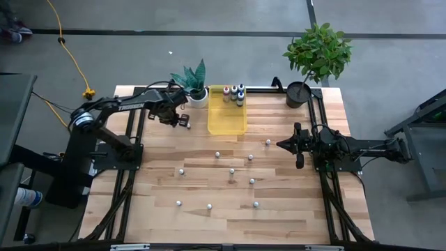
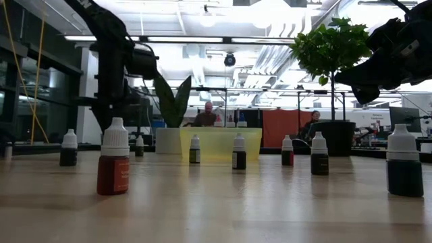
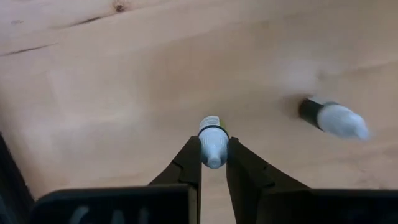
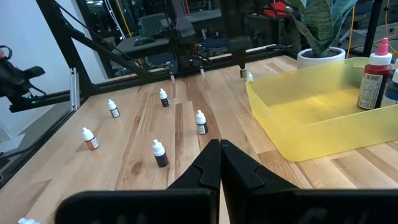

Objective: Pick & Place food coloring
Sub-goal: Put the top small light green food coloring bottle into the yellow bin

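Scattered bottles (image 1: 232, 171) dot the middle of the worktop (image 1: 293, 216), with open lanes between them. At the back, the yellow tray (image 1: 227, 120), white-potted plant (image 1: 196, 85) and black-potted plant (image 1: 317, 52) block passage.

Grey concrete floor (image 1: 209, 56) w/ yellow cable (image 1: 73, 63); bright ceiling strip lights (image 2: 202, 39), dark glass windows (image 2: 27, 94) behind

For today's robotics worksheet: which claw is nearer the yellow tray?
Left. The left claw sits just beside the yellow tray, closed on a bottle. The right claw waits farther off on the other side.
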Robot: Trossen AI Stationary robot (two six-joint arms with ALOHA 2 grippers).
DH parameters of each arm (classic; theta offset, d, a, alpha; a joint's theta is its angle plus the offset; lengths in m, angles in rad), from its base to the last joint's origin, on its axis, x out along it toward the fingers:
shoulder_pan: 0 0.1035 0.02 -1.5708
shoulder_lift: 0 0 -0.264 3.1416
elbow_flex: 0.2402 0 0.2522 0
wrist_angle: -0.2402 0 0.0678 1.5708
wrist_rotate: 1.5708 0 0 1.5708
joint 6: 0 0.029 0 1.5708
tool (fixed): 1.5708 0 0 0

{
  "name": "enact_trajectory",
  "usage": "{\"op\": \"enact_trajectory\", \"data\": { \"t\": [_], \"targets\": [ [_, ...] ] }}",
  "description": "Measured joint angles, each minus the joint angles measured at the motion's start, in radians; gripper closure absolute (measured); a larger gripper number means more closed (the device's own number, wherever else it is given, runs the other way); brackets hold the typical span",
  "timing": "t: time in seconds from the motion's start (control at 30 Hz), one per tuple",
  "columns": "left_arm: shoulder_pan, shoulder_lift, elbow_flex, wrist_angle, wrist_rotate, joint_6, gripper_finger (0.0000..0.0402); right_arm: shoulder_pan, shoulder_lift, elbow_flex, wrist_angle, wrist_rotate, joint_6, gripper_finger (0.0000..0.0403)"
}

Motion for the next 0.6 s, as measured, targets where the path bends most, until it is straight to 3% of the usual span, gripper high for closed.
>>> {"op": "enact_trajectory", "data": {
  "t": [0.37, 0.6],
  "targets": [
    [-0.103, -0.236, 0.0, -0.02, 0.132, 0.0, 0.0363, 0.0, 0.0, 0.0, 0.0, 0.0, 0.0, 0.0402],
    [-0.244, -0.229, 0.08, 0.016, 0.154, -0.008, 0.0363, 0.0, 0.0, 0.0, 0.0, 0.0, 0.0, 0.0402]
  ]
}}
